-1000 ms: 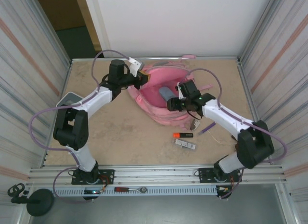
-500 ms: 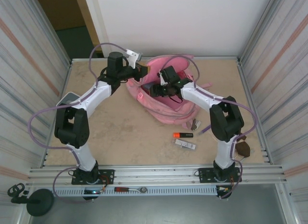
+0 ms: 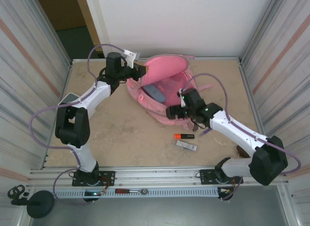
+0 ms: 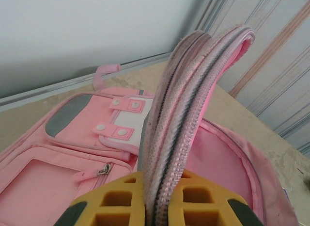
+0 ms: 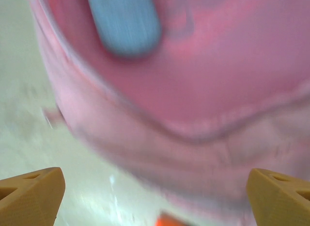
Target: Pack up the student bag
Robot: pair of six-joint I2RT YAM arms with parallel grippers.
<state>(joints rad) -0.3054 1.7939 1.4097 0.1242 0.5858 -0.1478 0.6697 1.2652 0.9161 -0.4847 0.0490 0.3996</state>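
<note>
**Flap propped open, right tool empty at the bag mouth**

The left tool (image 4: pixel 162 199) is clenched on the zippered rim of the flap. In the left wrist view the rim is pinched between the yellow pads (image 4: pixel 121 201) and stands upright. Judged reason: hold the mouth open so the other arm can get into the main compartment.

The student bag (image 3: pixel 167 75) lies on the surface (image 3: pixel 111 134) at the far middle, near the back wall, with its pink lining exposed. The front pockets and white patch show on its outer face in the left wrist view.

A blue-grey oblong item (image 3: pixel 152 92) lies in the open compartment toward its left side, so it looks already packed.

The right tool (image 5: pixel 155 192) is released — fingers spread wide, nothing between them. It hangs over the near rim of the bag, with lining and the blue-grey item ahead of it (that view is blurred, fine detail unreadable). It looks free to fetch the next thing.

Three loose pieces lie on the surface near-right of the bag and apart from it:
- an orange marker (image 3: pixel 184 136)
- a flat white piece (image 3: pixel 186 145) just beside the marker
- a purple pen (image 3: pixel 209 129) further right

None of these is packed yet. All sit on the right arm's side, so that arm probably does the picking while the left one props.

Risk — if the rim slips from the left pads, the flap drops and closes the mouth.
</note>
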